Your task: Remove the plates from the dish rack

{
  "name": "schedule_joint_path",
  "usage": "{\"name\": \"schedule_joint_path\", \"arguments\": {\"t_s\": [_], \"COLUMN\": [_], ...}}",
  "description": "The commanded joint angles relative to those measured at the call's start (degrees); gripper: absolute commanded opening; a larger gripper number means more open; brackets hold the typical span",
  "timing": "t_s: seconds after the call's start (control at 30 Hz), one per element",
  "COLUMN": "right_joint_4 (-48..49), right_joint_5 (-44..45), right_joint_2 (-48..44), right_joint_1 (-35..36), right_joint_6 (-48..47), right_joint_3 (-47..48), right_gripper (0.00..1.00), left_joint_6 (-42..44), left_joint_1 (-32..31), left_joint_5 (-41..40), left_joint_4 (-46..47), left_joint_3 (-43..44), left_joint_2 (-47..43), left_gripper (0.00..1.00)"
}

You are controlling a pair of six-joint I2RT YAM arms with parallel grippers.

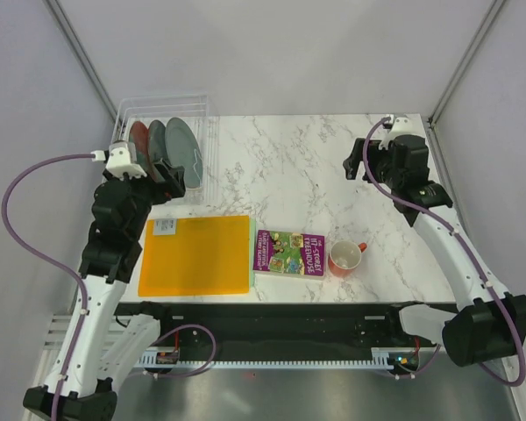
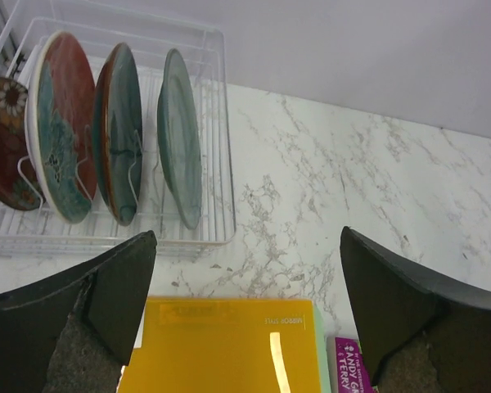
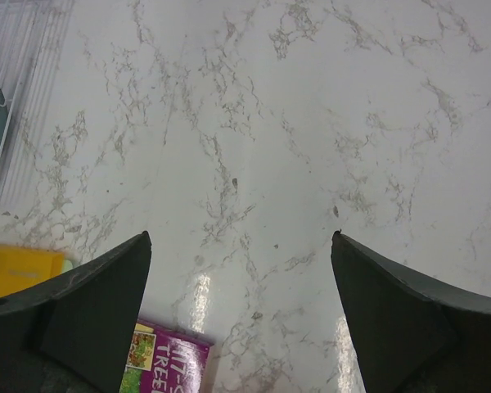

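Four round plates (image 1: 167, 145) stand upright, close together, in the see-through wire dish rack (image 1: 203, 110) at the marble desk's (image 1: 316, 175) far-left corner. The left hand (image 1: 168, 175) is just beside it, the right hand (image 1: 358, 164) well apart.

Left wrist: left hand (image 2: 245, 246) spread wide, empty, touching nothing. The grey-green plate (image 2: 180, 135) is nearest. Risk: a finger clips the neighbouring dark teal plate (image 2: 121, 131) or snags a prong.

Right wrist: right hand (image 3: 239, 246) spread wide, empty, over bare desk.

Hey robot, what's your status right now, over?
Left end effector open, hovering near dish rack. Right end effector open, empty. Four plates upright in rack. Nothing blocking them.
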Motion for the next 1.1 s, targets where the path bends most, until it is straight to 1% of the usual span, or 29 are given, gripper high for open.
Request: {"name": "schedule_joint_path", "arguments": {"t_s": [0.0,0.07,0.13,0.17,0.2,0.23,0.27,0.3,0.4,0.47,0.57,0.63,0.73,0.87,1.07], "right_joint_4": [0.0,0.0,-0.1,-0.5,-0.6,-1.0,-1.1,-1.3,-1.3,-1.5,-1.3,-1.4,-1.4,-1.4,-1.5], "right_joint_5": [-1.8,-1.7,-0.8,-0.6,-0.6,-0.7,-0.7,-0.7,-1.1,-1.1,-0.6,-0.7,-0.9,-0.7,-0.6], "right_joint_2": [1.1,1.8,2.7,3.2,3.6,4.4,4.7,5.4,6.1,6.5,7.0,7.6,7.8,7.9,7.8], "right_joint_1": [0.1,0.2,0.2,0.1,0.1,0.1,0.1,0.2,0.1,0.2,0.1,0.2,0.2,0.2,0.2], "right_joint_6": [1.3,1.1,1.0,0.9,0.6,0.3,0.1,0.1,-0.3,-0.6,-0.9,-0.9,-1.0,-1.2,-1.4], "right_joint_3": [1.8,1.5,1.8,1.9,2.4,2.7,3.0,3.1,3.1,3.0,3.2,3.5,3.6,3.2,2.7], "right_gripper": [0.98,0.98,0.98,0.98,0.98,0.98,0.98,0.98,0.98,0.98,0.98,0.98,0.98,0.98,0.98], "left_joint_6": [-2.8,-2.2,-3.2,-3.7,-3.2,-2.4,-1.2,-0.7,-0.5,-0.9,-0.9,-0.6,0.4,1.0,-0.3], "left_joint_1": [0.3,0.3,0.3,0.4,0.9,1.1,1.2,1.2,1.2,1.2,1.2,1.2,1.2,1.3,2.0], "left_joint_5": [-3.4,-2.0,-5.3,-6.1,-5.7,-4.8,-3.9,-4.5,-7.2,-8.6,-10.7,-12.6,-16.6,-17.8,-16.9], "left_joint_4": [-3.5,-2.9,0.2,0.5,-1.2,-2.2,-3.4,-4.0,-4.1,-3.9,-3.9,-3.9,-1.8,-0.5,0.8], "left_joint_3": [3.3,4.2,4.1,6.2,8.3,10.6,15.2,17.0,23.0,26.3,29.2,30.1,30.0,30.6,30.7], "left_joint_2": [4.1,5.7,7.5,9.1,13.9,16.5,19.1,24.2,31.6,34.7,39.9,43.0,44.7,47.7,51.2], "left_gripper": [1.00,1.00,1.00,1.00,1.00,1.00,1.00,1.00,0.98,0.98,0.97,0.94,0.94,0.95,0.94]}}
